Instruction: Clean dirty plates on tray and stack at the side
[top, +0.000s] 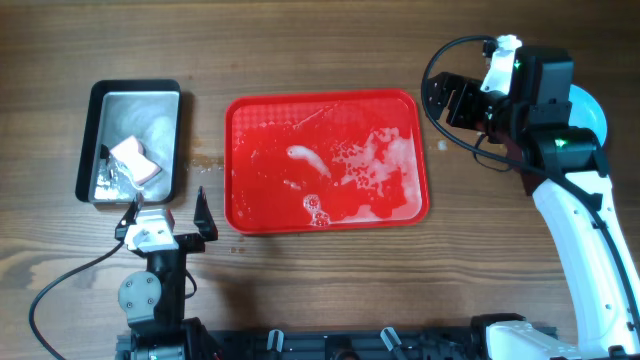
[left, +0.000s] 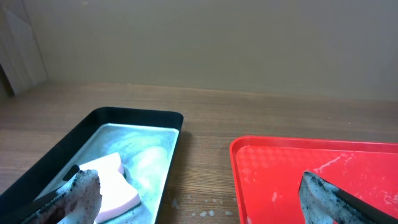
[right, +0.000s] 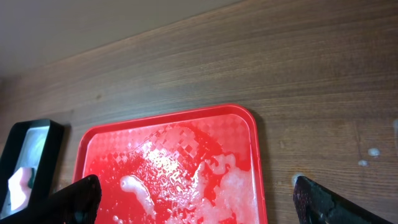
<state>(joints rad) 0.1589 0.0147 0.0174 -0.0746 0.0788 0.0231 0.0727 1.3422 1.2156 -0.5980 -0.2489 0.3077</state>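
The red tray (top: 238, 170) lies mid-table, wet with white foam and with no plate on it. It also shows in the left wrist view (left: 261, 162) and the right wrist view (right: 102, 146). A pale turquoise plate edge (top: 593, 108) shows at the far right, mostly hidden behind the right arm; I cannot tell how many plates are there. My left gripper (top: 167, 207) (left: 199, 205) is open and empty, foam on its fingers, at the near left between tin and tray. My right gripper (top: 450, 100) (right: 199, 202) is open and empty, beside the tray's far right corner.
A black-rimmed metal tin (top: 88, 140) (left: 134, 117) with soapy water and a pink sponge (top: 137, 160) (left: 112, 183) stands left of the tray; its end also shows in the right wrist view (right: 18, 155). Foam drops dot the wood (left: 205, 202) between tin and tray.
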